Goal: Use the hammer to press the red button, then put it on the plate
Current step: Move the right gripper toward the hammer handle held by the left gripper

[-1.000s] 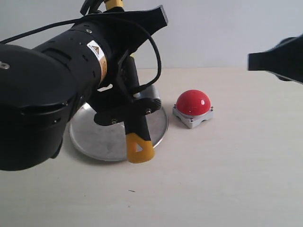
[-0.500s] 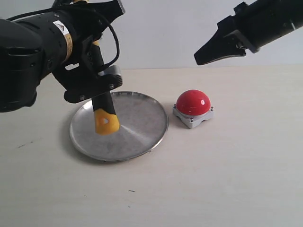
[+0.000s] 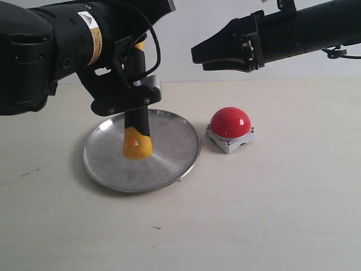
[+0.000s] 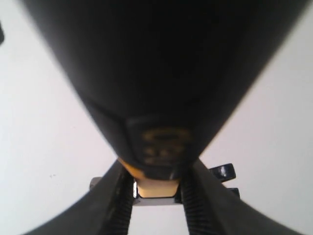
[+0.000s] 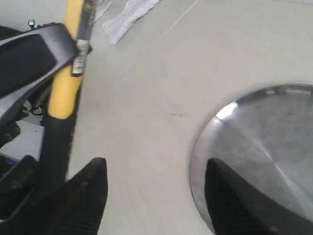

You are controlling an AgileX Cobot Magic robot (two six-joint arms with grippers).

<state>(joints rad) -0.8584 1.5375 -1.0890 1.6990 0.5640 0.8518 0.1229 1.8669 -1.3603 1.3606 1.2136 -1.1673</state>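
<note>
Right end effector (image 3: 198,56) newly spread; hammer (image 3: 137,144) over plate (image 3: 176,153), pinched by left end effector (image 3: 134,101)

Head of the hammer (image 3: 137,134) partly in sight beyond the left fingers.

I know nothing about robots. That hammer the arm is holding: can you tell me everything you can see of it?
The hammer is small, with a black grip ending in a yellow loop with a hole; higher up, the shaft turns yellow. It hangs nearly upright, loop down, over the plate; whether it touches the plate is unclear. The left end effector clamps its handle partway up. Its head is partly in sight.
</note>
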